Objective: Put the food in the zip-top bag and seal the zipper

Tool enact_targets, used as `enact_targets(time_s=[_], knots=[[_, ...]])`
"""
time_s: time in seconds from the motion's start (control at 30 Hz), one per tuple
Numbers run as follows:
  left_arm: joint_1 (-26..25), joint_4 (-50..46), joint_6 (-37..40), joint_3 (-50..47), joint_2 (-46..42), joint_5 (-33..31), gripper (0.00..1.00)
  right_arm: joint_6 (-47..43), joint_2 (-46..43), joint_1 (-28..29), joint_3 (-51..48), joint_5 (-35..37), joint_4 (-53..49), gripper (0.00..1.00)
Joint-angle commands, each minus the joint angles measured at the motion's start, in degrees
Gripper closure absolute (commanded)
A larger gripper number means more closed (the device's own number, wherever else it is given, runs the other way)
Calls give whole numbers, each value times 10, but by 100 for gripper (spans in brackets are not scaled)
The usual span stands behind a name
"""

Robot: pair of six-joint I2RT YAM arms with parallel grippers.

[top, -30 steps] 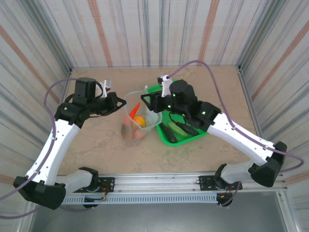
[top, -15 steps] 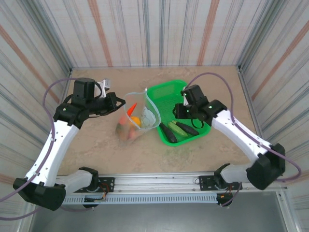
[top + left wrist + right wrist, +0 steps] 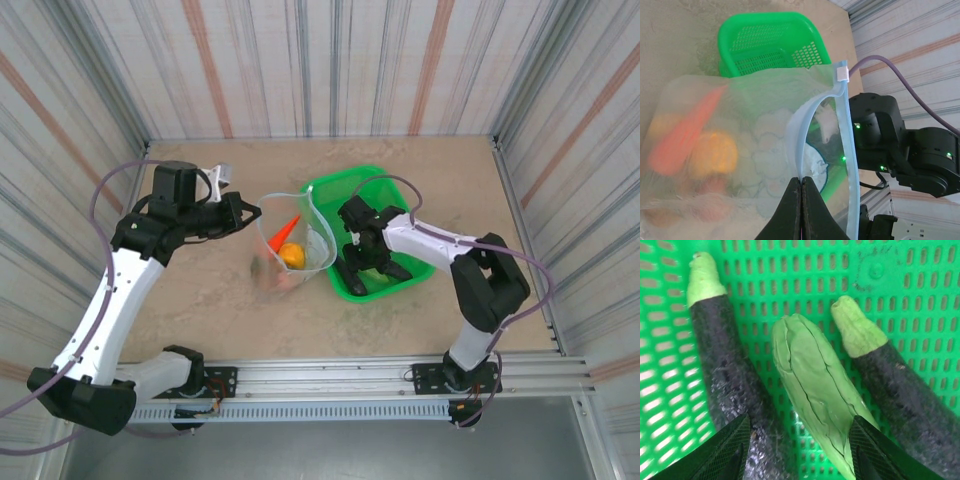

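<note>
My left end effector [image 3: 801, 196] is clamped on the rim of the bag [image 3: 740, 150], mouth gaping toward the basket [image 3: 770, 45]. My right end effector [image 3: 800, 442] hangs open astride the cucumber [image 3: 810, 390] there; I should centre, descend, and miss both dark pieces [image 3: 730, 365].

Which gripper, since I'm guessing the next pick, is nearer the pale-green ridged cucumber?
Right. The right gripper hangs open over the cucumber; the left gripper, farther off, pinches the clear bag.

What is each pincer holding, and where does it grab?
The left pincer is shut on the zip-top bag, pinching its light-blue zipper at the mouth. The right pincer holds nothing: open over the green cucumber in the basket.
</note>
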Motion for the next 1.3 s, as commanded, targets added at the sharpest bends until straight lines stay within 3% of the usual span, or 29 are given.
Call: enact_targets(time_s=[0.0, 0.4, 0.57, 0.8, 1.0, 1.27], knots=[[5, -8, 16, 1, 3, 18, 100, -28, 31, 7, 19, 47, -8, 44], [5, -9, 14, 4, 6, 17, 100, -38, 67, -1, 32, 64, 33, 53], [4, -12, 13, 6, 5, 16, 100, -38, 1, -1, 22, 64, 49, 64], [4, -9, 6, 8, 6, 17, 100, -21, -130, -16, 16, 52, 52, 67], [5, 3, -7, 4, 6, 26, 100, -1, -249, -14, 39, -1, 77, 67], [5, 8, -15, -3, 4, 26, 100, 25, -310, 54, 80, -29, 159, 66]])
